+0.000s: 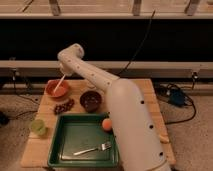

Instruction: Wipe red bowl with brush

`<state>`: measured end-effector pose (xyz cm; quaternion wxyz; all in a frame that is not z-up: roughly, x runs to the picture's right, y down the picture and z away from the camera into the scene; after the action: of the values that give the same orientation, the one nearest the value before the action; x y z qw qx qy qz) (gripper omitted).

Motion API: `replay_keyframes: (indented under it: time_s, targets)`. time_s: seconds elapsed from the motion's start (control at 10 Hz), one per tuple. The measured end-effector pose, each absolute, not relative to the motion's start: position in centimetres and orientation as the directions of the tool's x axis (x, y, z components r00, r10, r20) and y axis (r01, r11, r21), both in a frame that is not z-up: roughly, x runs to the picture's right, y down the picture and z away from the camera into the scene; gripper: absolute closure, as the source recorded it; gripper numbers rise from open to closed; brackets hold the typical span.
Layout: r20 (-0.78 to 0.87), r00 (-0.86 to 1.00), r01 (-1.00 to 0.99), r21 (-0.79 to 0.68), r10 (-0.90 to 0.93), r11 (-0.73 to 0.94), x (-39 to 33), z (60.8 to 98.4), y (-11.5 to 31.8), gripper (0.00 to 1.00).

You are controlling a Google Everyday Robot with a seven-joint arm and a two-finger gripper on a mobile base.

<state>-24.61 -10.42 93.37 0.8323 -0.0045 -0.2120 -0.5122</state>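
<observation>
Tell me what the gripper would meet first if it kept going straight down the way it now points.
Most likely the red bowl. The gripper, above the table's far left corner, is shut on the brush, which slants down-left into the bowl, so the brush tip would press its inside first. Depth is hard to judge.

A wooden table (150, 92) is carrying everything. A red bowl (57, 89) is sitting near its far left corner, with a dark bowl (90, 100) standing to its right, toward the middle. A cluster of grapes (64, 106) is lying just in front of the red bowl. A green cup (38, 127) is standing by the left edge. A green tray (65, 142) is filling the near part of the tabletop. The gripper (64, 73) is hanging shut above the far left corner, holding the brush (59, 84).
</observation>
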Motion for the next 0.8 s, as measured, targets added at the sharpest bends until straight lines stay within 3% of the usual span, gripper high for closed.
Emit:
replay_keyframes:
  time_s: [0.8]
  targets:
    - [0.183, 0.475, 0.857, 0.125, -0.861, 0.5, -26.7, 97.9, -12.9, 1.0]
